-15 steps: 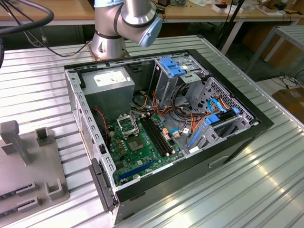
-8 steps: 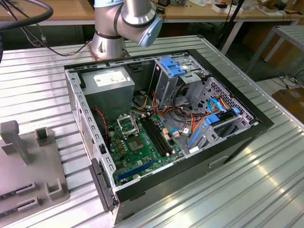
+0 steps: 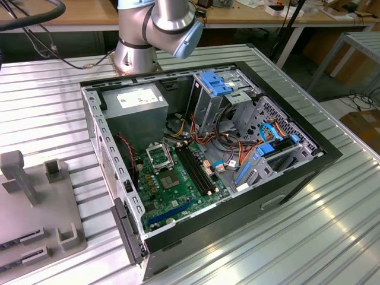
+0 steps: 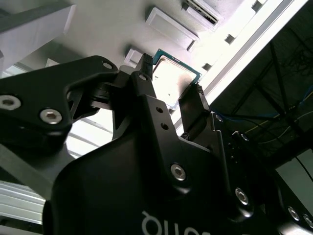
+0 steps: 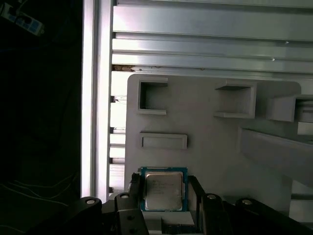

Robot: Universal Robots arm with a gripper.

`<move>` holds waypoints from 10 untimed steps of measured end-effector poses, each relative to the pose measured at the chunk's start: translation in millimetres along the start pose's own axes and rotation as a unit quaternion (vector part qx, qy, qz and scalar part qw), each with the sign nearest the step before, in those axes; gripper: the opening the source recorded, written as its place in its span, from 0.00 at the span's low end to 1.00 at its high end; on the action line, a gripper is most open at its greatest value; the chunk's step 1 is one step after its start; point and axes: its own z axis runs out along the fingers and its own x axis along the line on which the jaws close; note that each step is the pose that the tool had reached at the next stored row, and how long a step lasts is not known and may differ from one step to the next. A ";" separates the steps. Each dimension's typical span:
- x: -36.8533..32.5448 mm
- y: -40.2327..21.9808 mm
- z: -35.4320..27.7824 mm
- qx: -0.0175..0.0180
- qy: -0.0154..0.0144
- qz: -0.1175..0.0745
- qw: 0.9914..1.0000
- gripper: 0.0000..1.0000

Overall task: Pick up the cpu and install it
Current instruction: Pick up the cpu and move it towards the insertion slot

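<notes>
Hand [image 5: 164, 180], in both wrist views: two dark fingers [image 5: 135, 185] closed against opposite edges of the cpu [image 5: 164, 192], gripping it. The cpu sits metal top up over the grey tray [image 5: 205, 147], near the tray's edge; whether it is clear of the tray cannot be told. Exterior view: open case [image 3: 297, 155] with motherboard [image 3: 172, 187] and socket [image 3: 159, 156] on the bench [image 3: 320, 237].

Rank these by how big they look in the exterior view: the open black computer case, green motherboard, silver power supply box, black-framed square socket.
Largest first:
open black computer case
green motherboard
silver power supply box
black-framed square socket
</notes>
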 end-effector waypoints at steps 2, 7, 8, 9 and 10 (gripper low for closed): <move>0.0 0.0 -1.7 0.000 0.000 0.000 1.000 0.47; 0.1 -0.1 -6.4 0.000 0.000 0.000 1.000 0.47; 0.1 -0.2 -7.1 0.000 0.000 0.000 1.000 0.47; 0.1 -0.2 -7.6 0.000 0.000 0.000 1.000 0.47; 0.1 -0.2 -8.2 0.000 0.000 0.000 1.000 0.47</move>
